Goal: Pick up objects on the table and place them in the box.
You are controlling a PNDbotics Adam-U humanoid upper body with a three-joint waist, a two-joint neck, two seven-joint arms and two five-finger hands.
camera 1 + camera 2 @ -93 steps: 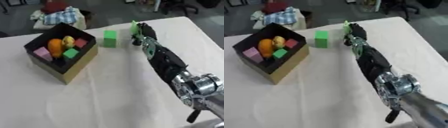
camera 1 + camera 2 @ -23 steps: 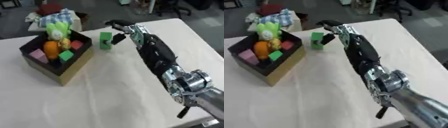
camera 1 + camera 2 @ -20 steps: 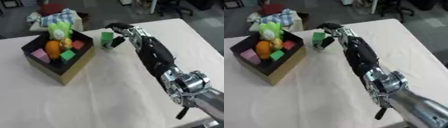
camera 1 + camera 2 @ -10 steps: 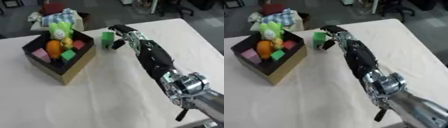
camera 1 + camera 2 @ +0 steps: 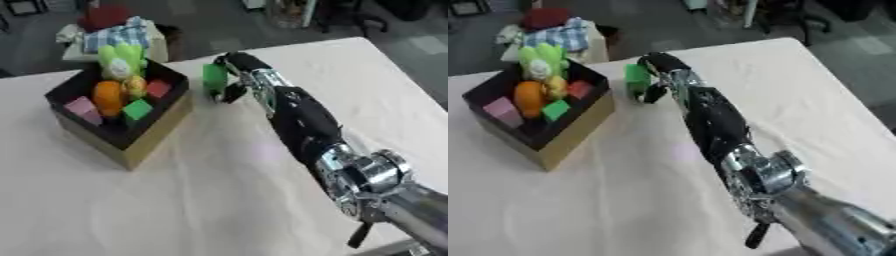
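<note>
- Green block (image 5: 214, 78) stands upright on the cream tabletop (image 5: 219, 200), just right of the box (image 5: 122, 120), near the far edge.
- Right hand (image 5: 234, 75) is at the block: fingers curled over its top & right side, thumb low by its base — pinching it. Can't tell if the block is lifted off the cloth or not.
- Right arm, black w/ silver joints, runs from the near right corner diagonally up to the block.
- Box: dark inside, tan outer walls, sits at far left of the tabletop, turned corner-on to the camera.
- In the box: orange round thing (image 5: 108, 97), pink block (image 5: 80, 107) at its near left, small green cube (image 5: 136, 109) near the front, red block (image 5: 158, 88) on the right side, yellow-green plush-like toy (image 5: 121, 61) standing at the far corner, poking above the rim.
- Left hand: not seen in either view.
- Beyond the tabletop's far edge: a stool or small stand w/ checked cloth (image 5: 114, 35) and sth red on top.
</note>
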